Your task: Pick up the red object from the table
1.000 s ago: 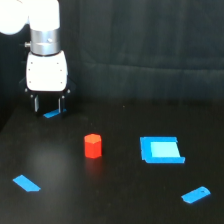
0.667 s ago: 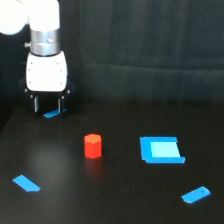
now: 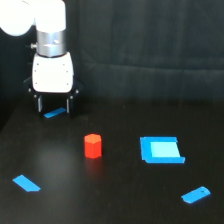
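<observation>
Black cloth hangs behind a wide matte black table (image 3: 120, 200), and over its far part, toward the exterior view's left, the xArm6's gripper (image 3: 53, 106) hangs low with its two dark fingers (image 3: 39, 104) spread apart and nothing between them. A thin blue strip (image 3: 55, 113) lies on the table in the gap below the fingers; whether they touch it cannot be told. Forward of the gripper and off toward the exterior view's right, well apart from it, stands the red object (image 3: 93, 145), a stubby red-orange block with faceted sides, upright and alone on bare table. It looks rigid, light and solid, probably plastic, so it should neither crush nor sag; the smooth faces might slip a little, so the fingers would best close on two opposite flat sides around mid-height. Farther out on that side lies a flat pale blue square edged (image 3: 161, 150) with blue tape; nothing sits on it. In front of it and to its right rests a small blue oblong piece (image 3: 195, 195), and another flat blue slab (image 3: 26, 183) lies near the camera, below the gripper's side.
</observation>
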### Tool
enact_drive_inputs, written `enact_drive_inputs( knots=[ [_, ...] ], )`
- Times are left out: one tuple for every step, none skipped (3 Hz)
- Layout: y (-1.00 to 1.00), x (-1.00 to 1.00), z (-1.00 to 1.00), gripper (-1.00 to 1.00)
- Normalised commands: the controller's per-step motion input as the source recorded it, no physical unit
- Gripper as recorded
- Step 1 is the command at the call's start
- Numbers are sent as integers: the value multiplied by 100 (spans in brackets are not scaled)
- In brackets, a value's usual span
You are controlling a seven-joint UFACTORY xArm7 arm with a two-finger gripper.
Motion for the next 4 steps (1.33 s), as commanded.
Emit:
enact_drive_inputs(
  knots=[
    [-36,76,11,100],
    [-57,79,19,100],
    [-67,65,20,96],
    [-74,33,17,100]
  ],
)
